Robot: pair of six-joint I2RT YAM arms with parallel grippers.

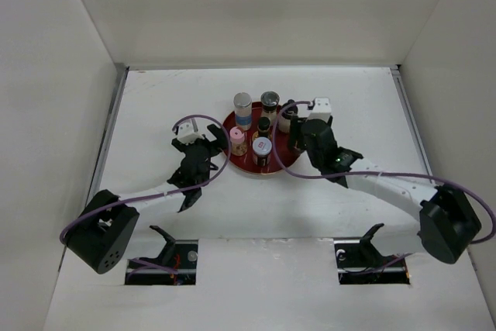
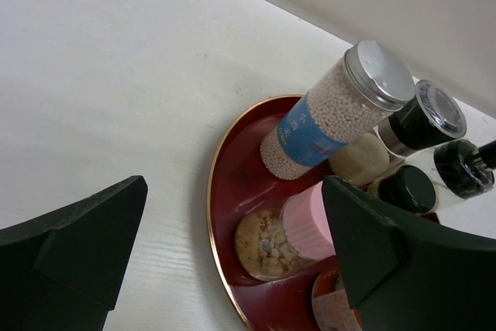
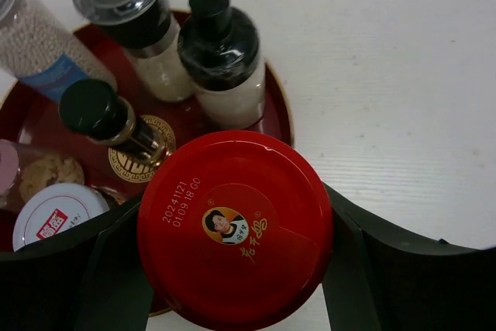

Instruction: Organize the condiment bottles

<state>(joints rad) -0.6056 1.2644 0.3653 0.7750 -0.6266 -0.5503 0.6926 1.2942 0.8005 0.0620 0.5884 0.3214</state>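
Gripping red-capped jar [image 3: 235, 226] — right gripper [image 3: 232, 288] clamped on its sides under lid, at rim of red tray [image 3: 280, 106] where other condiment bottles [image 3: 221, 52] stand. Likely glass, full, heavy, slick: grip body, not lid, keep upright. Left gripper [image 2: 225, 265] wide, empty — just beside pink-capped jar [image 2: 298, 230].

The white table [image 1: 155, 98] carries a round red tray [image 1: 244, 164].

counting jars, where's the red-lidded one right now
Right wrist view: the red-lidded jar sits gripped in the right end effector at the right rim of the red tray, next to the black-topped shaker.
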